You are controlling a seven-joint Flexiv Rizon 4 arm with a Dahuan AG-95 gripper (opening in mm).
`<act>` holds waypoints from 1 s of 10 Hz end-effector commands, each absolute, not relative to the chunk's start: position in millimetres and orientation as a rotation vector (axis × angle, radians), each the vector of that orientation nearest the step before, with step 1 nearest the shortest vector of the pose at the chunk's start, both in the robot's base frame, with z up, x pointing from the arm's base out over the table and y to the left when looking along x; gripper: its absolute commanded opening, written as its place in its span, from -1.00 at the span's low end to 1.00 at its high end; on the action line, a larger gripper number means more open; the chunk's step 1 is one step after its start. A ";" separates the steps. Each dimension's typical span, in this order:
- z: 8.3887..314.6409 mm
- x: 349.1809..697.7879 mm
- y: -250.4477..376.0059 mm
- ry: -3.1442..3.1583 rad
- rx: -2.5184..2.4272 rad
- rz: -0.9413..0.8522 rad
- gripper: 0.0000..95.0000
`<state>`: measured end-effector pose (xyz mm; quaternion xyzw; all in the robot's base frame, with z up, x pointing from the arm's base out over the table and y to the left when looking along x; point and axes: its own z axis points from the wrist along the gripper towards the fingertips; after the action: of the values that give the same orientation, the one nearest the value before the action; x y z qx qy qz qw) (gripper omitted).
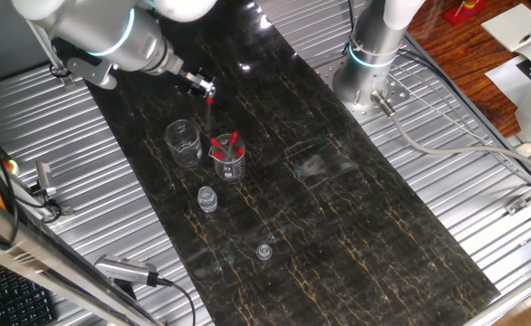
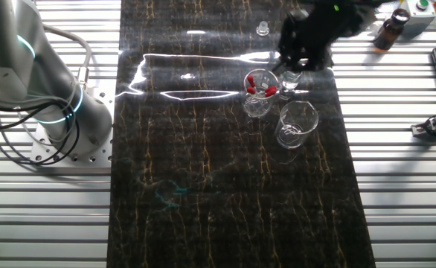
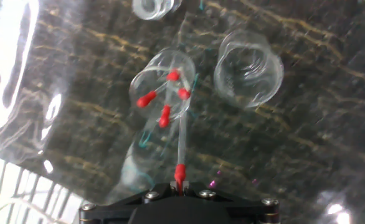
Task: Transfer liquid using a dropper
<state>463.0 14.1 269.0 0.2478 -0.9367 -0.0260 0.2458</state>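
My gripper [image 1: 204, 89] is shut on the red bulb of a dropper [image 3: 181, 146]. The dropper's clear tube points down toward a small beaker [image 1: 230, 161] that holds four more red-bulbed droppers [image 3: 165, 115]. In the hand view my gripper [image 3: 180, 184] sits at the bottom edge and the held dropper's tip lies near that beaker's rim [image 3: 146, 73]. The dropper hangs above the table, a little behind the beaker. An empty clear beaker [image 1: 184, 142] stands beside it and also shows in the hand view [image 3: 248, 68]. A small open vial [image 1: 208, 199] stands nearer the front.
A small clear cap [image 1: 264, 251] lies on the dark marble mat [image 1: 338, 226]. The arm's base [image 1: 374, 54] stands beside the mat's long edge. A brown bottle [image 2: 391, 30] stands on the ribbed metal table off the mat. Cables run along the table edges.
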 end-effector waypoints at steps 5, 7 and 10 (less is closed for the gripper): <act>243.1 445.9 26.7 -2.585 0.648 -0.080 -1.00; 232.5 447.4 34.0 -2.586 0.646 -0.077 -1.00; 206.2 451.9 51.3 -2.588 0.642 -0.060 -1.00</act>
<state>451.7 52.0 202.9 0.2351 -0.9432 -0.0205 0.2339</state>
